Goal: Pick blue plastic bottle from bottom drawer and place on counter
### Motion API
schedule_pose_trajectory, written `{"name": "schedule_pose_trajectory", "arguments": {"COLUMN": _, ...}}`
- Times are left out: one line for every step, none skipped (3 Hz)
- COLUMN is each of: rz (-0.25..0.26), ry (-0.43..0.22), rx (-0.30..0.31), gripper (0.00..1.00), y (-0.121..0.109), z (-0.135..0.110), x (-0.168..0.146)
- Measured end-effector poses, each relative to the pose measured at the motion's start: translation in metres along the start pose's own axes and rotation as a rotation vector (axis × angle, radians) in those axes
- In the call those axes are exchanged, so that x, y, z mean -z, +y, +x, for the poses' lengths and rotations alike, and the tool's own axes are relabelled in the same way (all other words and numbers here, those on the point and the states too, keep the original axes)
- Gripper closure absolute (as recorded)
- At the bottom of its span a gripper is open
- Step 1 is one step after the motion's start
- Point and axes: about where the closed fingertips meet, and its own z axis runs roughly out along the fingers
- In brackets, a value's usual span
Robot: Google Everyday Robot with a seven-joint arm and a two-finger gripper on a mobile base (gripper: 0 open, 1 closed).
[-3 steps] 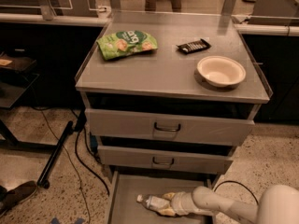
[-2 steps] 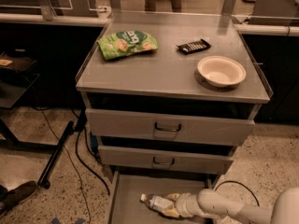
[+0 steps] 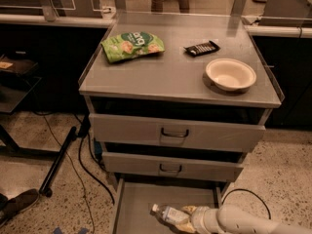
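Checking first: end effector point(image 3: 185, 218) meets blue plastic bottle point(image 3: 167, 212) in bottom drawer point(image 3: 136, 204), clamped or not I can't tell. Then I'd lift clear toward bench point(image 3: 170, 74).

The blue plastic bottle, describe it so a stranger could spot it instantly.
Find the grey drawer cabinet, then its open bottom drawer near the floor. The blue plastic bottle lies on its side, the claw gripping its base end; a clear bottle with white cap, unlike the green bag above.

Pincer point(image 3: 188, 219) round bottle point(image 3: 168, 212) — in bottom drawer point(image 3: 134, 204)
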Motion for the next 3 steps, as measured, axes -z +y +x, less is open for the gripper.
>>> {"name": "schedule_pose_trajectory", "arguments": {"rz": 0.005, "ry": 0.042, "rx": -0.025, "gripper": 1.00, "y": 0.004, "z": -0.012, "x": 0.019}}
{"name": "schedule_pose_trajectory", "arguments": {"rz": 0.041, "ry": 0.080, "rx": -0.049, "gripper": 1.00, "y": 0.011, "z": -0.043, "x": 0.060}}
{"name": "schedule_pose_trajectory", "arguments": {"rz": 0.114, "ry": 0.094, "rx": 0.023, "gripper": 1.00, "y": 0.006, "z": -0.091, "x": 0.117}}
